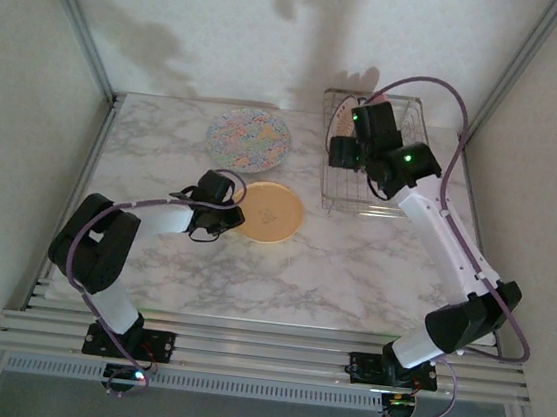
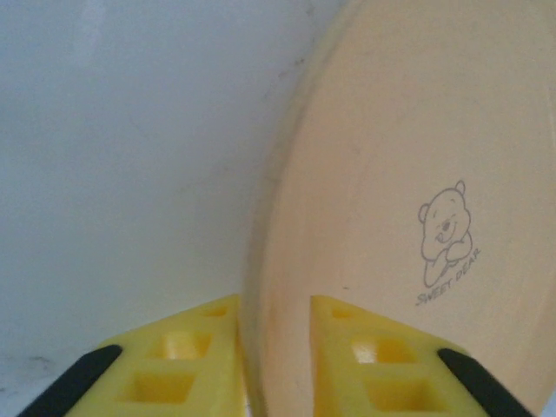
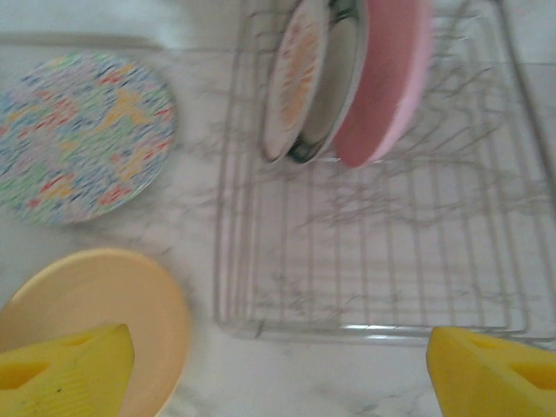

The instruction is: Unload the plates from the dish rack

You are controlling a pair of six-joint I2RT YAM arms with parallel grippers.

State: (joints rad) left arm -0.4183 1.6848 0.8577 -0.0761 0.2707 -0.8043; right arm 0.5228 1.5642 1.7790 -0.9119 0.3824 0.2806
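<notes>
The orange plate (image 1: 270, 213) (image 2: 417, 174) (image 3: 95, 304) lies flat on the marble table, a bear drawing on its face. My left gripper (image 1: 236, 214) (image 2: 274, 352) sits at its left edge, slightly open, the yellow fingers (image 2: 187, 365) straddling the rim. A speckled plate (image 1: 249, 138) (image 3: 78, 135) rests flat behind it. The dish rack (image 1: 359, 206) (image 3: 365, 326) stands at the back right. Upright in its far end are a white plate with an orange design (image 3: 295, 78), a dark-rimmed plate (image 3: 337, 87) and a pink plate (image 3: 387, 78) (image 1: 356, 105). My right gripper (image 1: 347, 141) (image 3: 278, 373) hovers open over the rack's near-left part, holding nothing.
Metal frame rails (image 1: 87, 36) and white walls close in the table at left, right and back. The right arm's cable (image 1: 458, 138) loops over the rack's right side. Bare marble (image 1: 351, 277) lies between the plates and the arm bases.
</notes>
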